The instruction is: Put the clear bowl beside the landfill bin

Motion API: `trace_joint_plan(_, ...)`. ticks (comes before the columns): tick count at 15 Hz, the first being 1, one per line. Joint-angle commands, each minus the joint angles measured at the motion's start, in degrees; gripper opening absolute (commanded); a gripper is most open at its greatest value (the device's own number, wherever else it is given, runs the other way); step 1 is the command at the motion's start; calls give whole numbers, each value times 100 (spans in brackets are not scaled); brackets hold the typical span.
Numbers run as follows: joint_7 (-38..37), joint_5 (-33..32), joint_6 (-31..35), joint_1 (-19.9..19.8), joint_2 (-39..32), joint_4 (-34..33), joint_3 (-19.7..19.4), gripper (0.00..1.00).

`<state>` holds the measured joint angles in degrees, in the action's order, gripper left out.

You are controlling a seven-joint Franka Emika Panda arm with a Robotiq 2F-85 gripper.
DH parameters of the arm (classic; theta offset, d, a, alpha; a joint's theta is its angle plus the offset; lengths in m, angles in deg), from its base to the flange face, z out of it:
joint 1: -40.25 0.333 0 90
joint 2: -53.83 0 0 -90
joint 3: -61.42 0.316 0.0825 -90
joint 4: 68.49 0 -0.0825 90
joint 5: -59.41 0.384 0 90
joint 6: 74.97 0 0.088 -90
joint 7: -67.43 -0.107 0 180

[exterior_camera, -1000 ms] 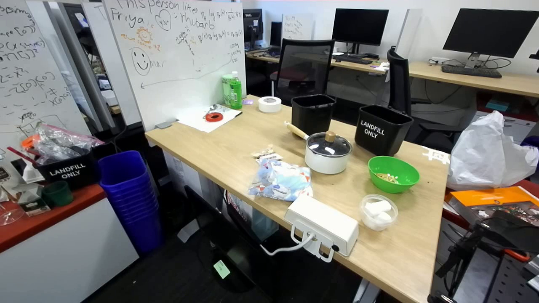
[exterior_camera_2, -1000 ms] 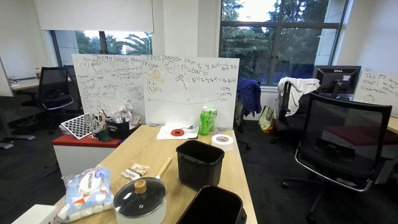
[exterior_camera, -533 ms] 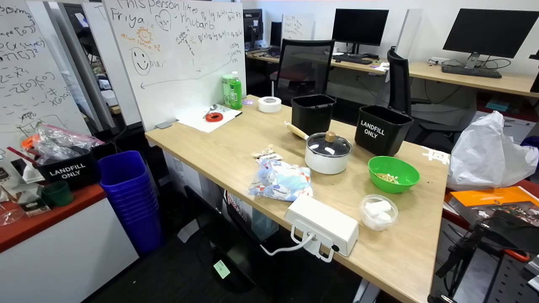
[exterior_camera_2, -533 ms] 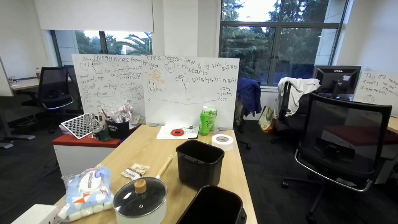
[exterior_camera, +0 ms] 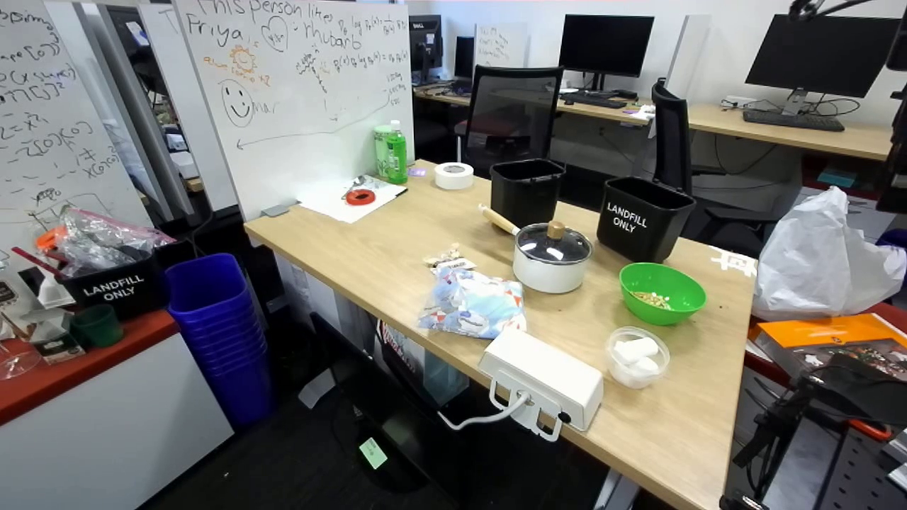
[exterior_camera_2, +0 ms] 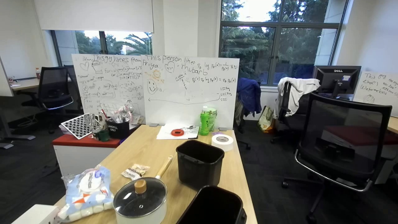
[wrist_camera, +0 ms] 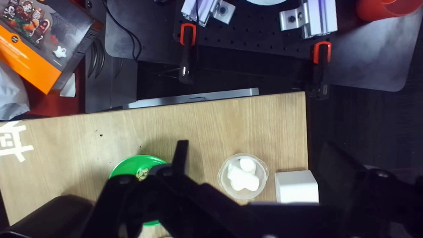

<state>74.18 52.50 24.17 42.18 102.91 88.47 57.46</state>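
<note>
Although the blurred claw (wrist_camera: 256,148) hides much of the green bowl (wrist_camera: 124,167) at the wrist view's lower left, its fingers (wrist_camera: 180,157) stand apart; the clear bowl (wrist_camera: 263,175) sits lower centre on the tabletop (wrist_camera: 211,122); in an exterior view the bottom edge crops the landfill bin (exterior_camera_2: 213,206).

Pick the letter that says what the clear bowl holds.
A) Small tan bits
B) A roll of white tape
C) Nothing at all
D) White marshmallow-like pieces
D: in the wrist view, white marshmallow-like pieces lie inside the clear bowl, whereas the small tan bits are in the green bowl.
</note>
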Motion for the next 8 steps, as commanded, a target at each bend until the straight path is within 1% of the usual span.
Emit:
trace_joint_plan(1,29,30,-3,-47,-5,-7,42,100)
trace_joint_plan(3,29,31,-2,-47,-5,-7,42,100)
trace_joint_plan(4,-5,105,71,-13,-131,-24,43,100)
trace_joint_plan(7,-350,483,730,20,-641,-54,97,100)
trace_joint_plan(8,-450,616,1050,29,-876,-81,128,100)
